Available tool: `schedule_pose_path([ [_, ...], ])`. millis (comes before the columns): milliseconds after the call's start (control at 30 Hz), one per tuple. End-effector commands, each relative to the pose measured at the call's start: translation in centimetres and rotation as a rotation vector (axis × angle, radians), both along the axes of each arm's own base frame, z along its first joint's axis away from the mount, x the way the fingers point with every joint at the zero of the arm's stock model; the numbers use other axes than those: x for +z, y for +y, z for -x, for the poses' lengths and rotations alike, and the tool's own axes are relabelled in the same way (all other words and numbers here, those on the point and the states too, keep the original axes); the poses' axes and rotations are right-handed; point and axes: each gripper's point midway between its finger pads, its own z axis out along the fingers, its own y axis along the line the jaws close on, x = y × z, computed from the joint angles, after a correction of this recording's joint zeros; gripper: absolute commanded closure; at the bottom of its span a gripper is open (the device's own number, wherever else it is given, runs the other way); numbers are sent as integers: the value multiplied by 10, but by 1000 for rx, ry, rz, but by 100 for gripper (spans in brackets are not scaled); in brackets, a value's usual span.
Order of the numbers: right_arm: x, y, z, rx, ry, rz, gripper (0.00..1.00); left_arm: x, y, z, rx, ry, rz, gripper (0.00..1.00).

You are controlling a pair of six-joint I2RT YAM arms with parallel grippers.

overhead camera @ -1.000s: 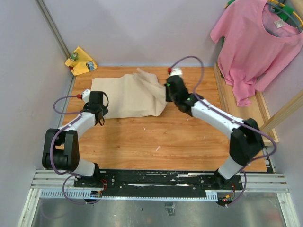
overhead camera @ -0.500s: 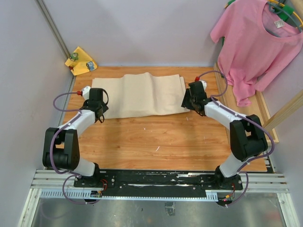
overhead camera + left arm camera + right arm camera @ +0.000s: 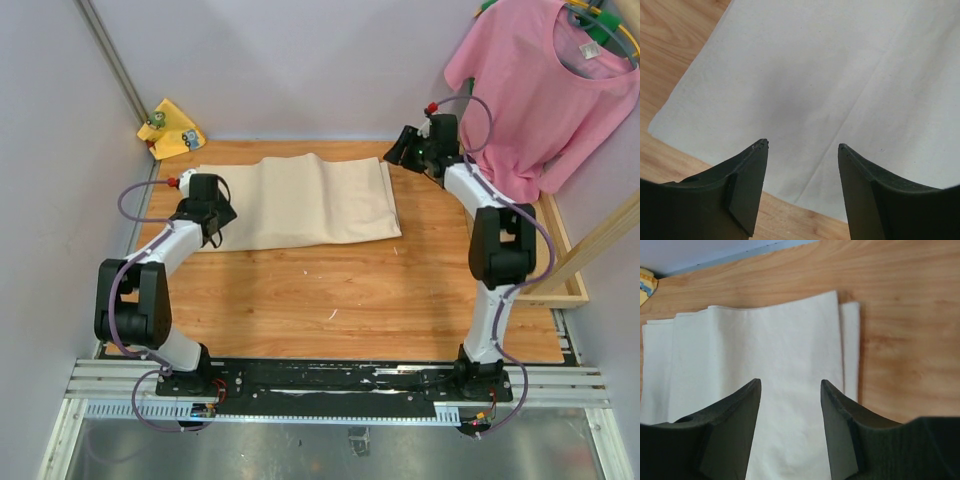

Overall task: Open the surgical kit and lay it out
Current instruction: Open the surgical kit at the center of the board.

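Note:
The surgical kit's beige cloth wrap [image 3: 300, 200] lies spread flat across the far half of the wooden table, with a soft ridge down its middle. Whatever is under it is hidden. My left gripper [image 3: 207, 207] hovers at the wrap's left edge. In the left wrist view that gripper [image 3: 802, 145] is open, with only the wrap [image 3: 815, 75] below it. My right gripper [image 3: 402, 150] is raised off the wrap's back right corner. In the right wrist view it [image 3: 790, 381] is open and empty, looking down on the layered right edge of the wrap [image 3: 765, 350].
A pink T-shirt [image 3: 540, 90] hangs at the back right, close behind the right arm. A small yellow cloth [image 3: 172, 128] sits in the back left corner. A wooden rail [image 3: 555, 240] borders the table's right side. Bare wood [image 3: 330, 290] lies in front of the wrap.
My right gripper drew the wrap's fold over to the right, let it go and moved toward the back right. My left gripper opened wider at the wrap's left edge.

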Motion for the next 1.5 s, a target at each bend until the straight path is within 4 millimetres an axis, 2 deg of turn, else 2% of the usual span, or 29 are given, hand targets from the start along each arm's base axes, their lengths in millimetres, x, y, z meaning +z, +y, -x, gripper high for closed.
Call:
schedule_pose_path([
  [0, -9, 32, -40, 181, -19, -73, 47, 9, -7, -15, -55, -18, 6, 36],
  [200, -45, 36, -86, 168, -31, -64, 47, 15, -11, -21, -85, -24, 12, 35],
  [433, -70, 29, -110, 101, -59, -6, 49, 29, -16, -25, -105, -61, 31, 28],
  [567, -88, 31, -112, 107, -26, 6, 52, 36, -16, -25, -101, -77, 34, 28],
  [1033, -123, 36, -114, 118, 26, -17, 59, 37, -15, -23, -101, -81, 28, 28],
  [1233, -123, 47, -111, 165, 8, -54, 66, 36, -15, -25, -98, -83, 29, 28],
  [1467, -110, 58, -108, 204, -40, -74, 71, 35, -14, -25, -95, -81, 23, 28],
])
